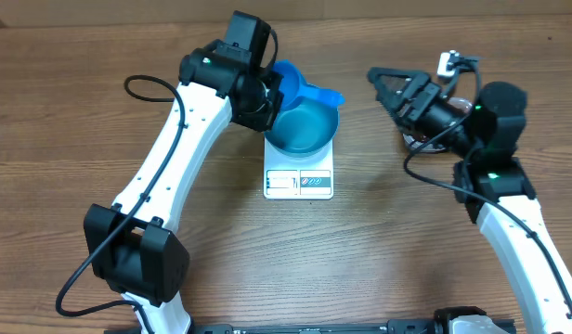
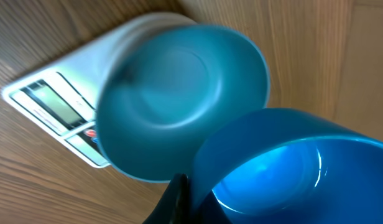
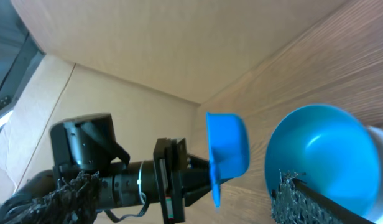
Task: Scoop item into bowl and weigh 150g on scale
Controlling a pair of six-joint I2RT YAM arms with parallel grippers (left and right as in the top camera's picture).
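Currently my left end effector [image 1: 270, 91] pinches an empty-looking scoop [image 1: 306, 88] above the empty bowl [image 1: 305, 132] on the scale [image 1: 298, 183], my right end effector [image 1: 379, 80] spread; passing the scoop to the right one should follow.

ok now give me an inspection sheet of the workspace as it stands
surface: wooden table, plank grain
job's things: blue bowl sits on the white scale; nothing seen inside the bowl; display unreadable
tool: blue scoop held tilted by the bowl's far rim
clutter: dark round thing, mostly hidden under the right arm, cannot tell what
grippers: left gripper shut on the scoop; right gripper open, holding nothing, apart from the bowl
cables: black cable loops off the left arm; another loops beside the right arm
surroundings: plain beige panels beyond the table
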